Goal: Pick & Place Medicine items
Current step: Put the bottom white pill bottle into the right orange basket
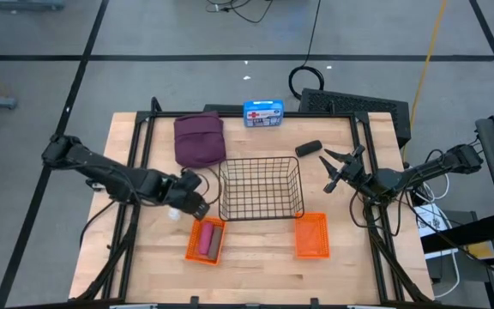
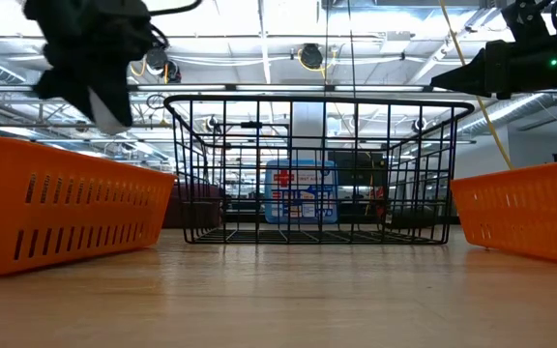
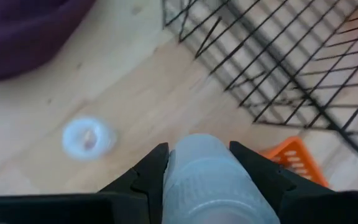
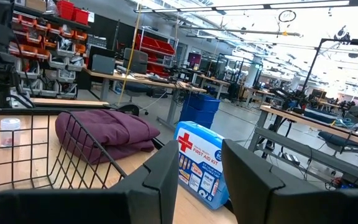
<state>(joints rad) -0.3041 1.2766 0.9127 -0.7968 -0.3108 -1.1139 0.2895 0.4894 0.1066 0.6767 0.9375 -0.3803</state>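
My left gripper [image 1: 194, 204] hangs above the table left of the black wire basket [image 1: 260, 189], shut on a small white bottle [image 3: 201, 180]. A second white bottle [image 3: 87, 137] stands on the table beside it and also shows in the high view [image 1: 172, 213]. The pink cylinder [image 1: 206, 236] lies in the left orange basket [image 1: 194, 251]. The maroon pouch [image 1: 199, 139] lies at the far left. The dark-grey oblong piece [image 1: 308, 148] lies right of the wire basket. My right gripper [image 1: 333, 167] is open and empty just near of that piece. A third bottle does not show. My left gripper pinches the white bottle by its round sides [image 3: 174, 171] between the two fingers. The fingers come from above, slanting down. In the low view the bottle [image 2: 114, 118] hangs below the fingers, clear of the table.
A blue first aid kit [image 1: 263, 113] stands at the far edge behind the wire basket. A second orange basket [image 1: 311, 234] sits near right of the wire basket. Bare wood lies along the near edge.
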